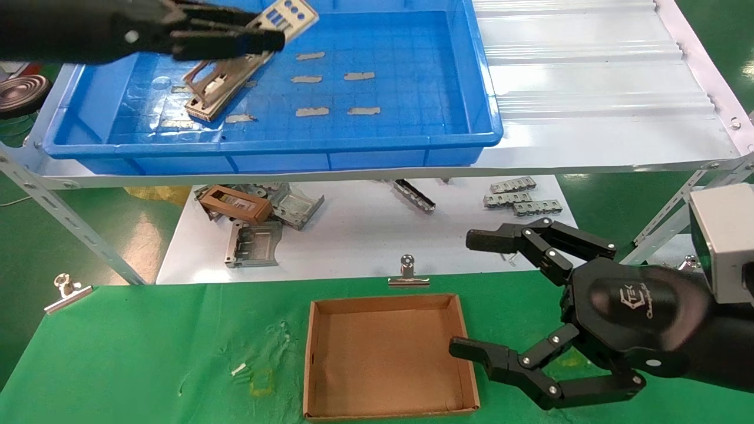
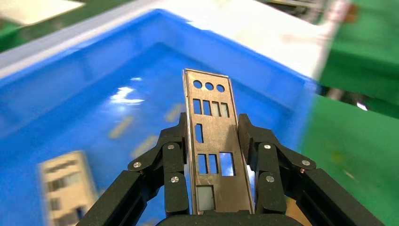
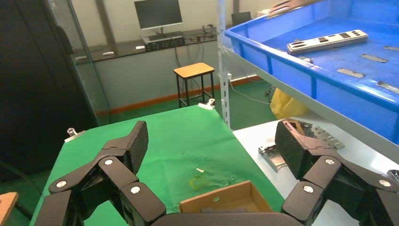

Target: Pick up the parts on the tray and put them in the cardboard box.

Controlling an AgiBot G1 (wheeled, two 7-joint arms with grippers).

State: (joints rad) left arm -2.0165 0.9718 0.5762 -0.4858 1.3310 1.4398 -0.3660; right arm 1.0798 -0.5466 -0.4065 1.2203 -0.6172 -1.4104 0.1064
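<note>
My left gripper (image 1: pixel 268 36) is shut on one of the parts, a silvery plate (image 1: pixel 287 16) with port cut-outs, held above the far left of the blue tray (image 1: pixel 265 144). In the left wrist view the plate (image 2: pixel 211 141) stands between both fingers of that gripper (image 2: pixel 214 129). A second plate (image 1: pixel 221 82) lies on the tray floor below it, also seen as the plate (image 3: pixel 327 41) in the right wrist view. The cardboard box (image 1: pixel 386 359) sits on the green cloth with nothing in it. My right gripper (image 1: pixel 465 293) hangs open just right of the box, holding nothing.
Several grey tape strips (image 1: pixel 330 76) stick to the tray floor. A white corrugated sheet (image 1: pixel 589 88) lies right of the tray. Below the shelf lie grey metal frames (image 1: pixel 259 235), a brown frame piece (image 1: pixel 235 203) and brackets (image 1: pixel 521 197). Binder clips (image 1: pixel 407 274) pin the cloth.
</note>
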